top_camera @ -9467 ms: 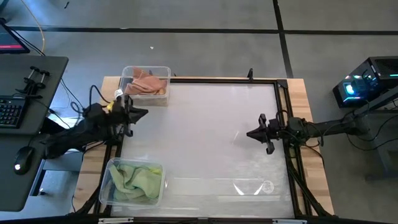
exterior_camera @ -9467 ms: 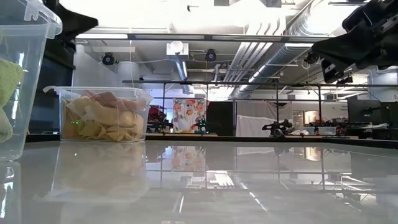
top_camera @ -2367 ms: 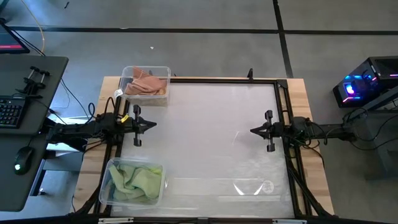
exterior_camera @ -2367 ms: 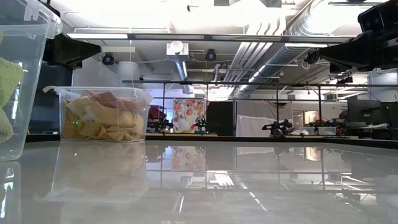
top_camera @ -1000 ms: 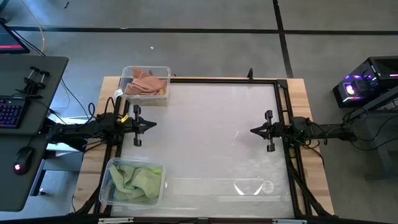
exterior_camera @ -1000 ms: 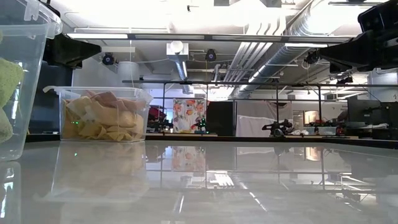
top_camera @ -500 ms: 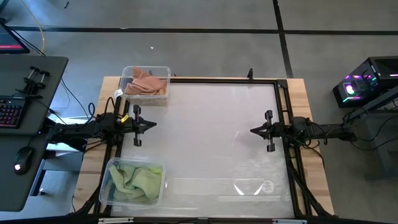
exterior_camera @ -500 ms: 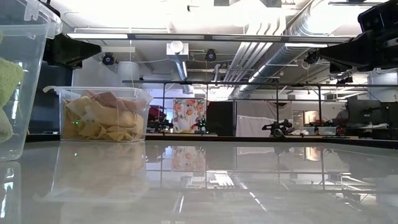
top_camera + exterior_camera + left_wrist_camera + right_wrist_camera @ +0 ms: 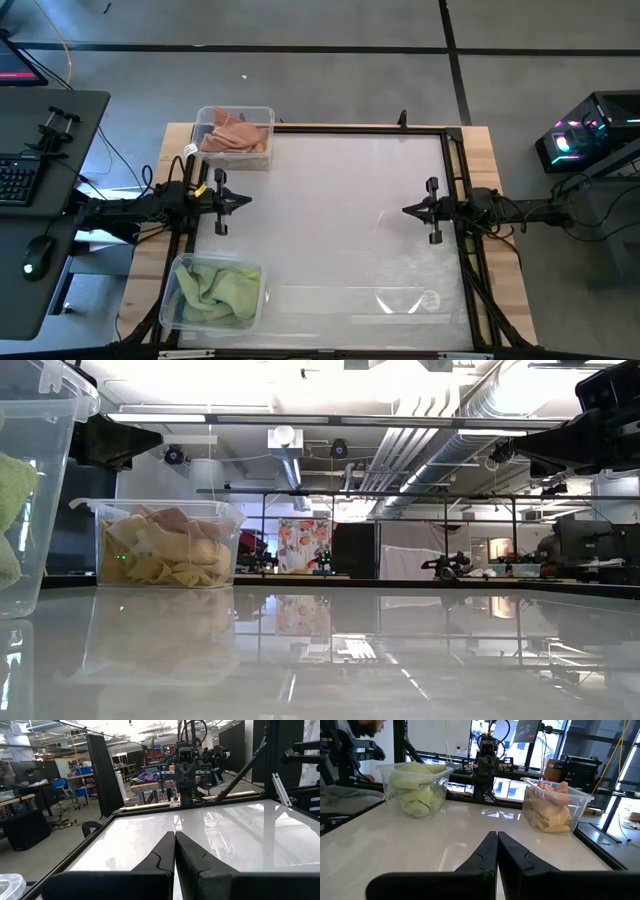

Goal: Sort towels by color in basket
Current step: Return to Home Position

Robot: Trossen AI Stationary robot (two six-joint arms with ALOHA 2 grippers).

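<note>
Item 1: upper clear bin [image 9: 235, 110], at the table's [image 9: 330, 220] left edge, on the corner toward the top of the high view. Contents: salmon-pink and peach towels [image 9: 236, 136], piled to the rim; the low view shows mustard-yellow ones beneath them.

Item 2: lower clear bin [image 9: 214, 260], at the table's left edge, on the opposite corner. Contents: light green towels [image 9: 216, 292], crumpled, filling it.

Item 3: left gripper [image 9: 240, 199], over the table's left edge, between the 2 bins, fingers pressed together on nothing.

Item 4: right gripper [image 9: 408, 211], over the table's right edge, facing the left one, fingers likewise closed and holding nothing.

Surface: glossy white, dark-framed, set on a pale wood top, reflecting the ceiling lights.

Room: grey floor; a desk [image 9: 60, 150] with keyboard [image 9: 18, 180] and mouse [image 9: 35, 257] left of the table; a lit computer case [image 9: 585, 135] right of it; exposed ceiling ducts [image 9: 480, 400] beyond it.
</note>
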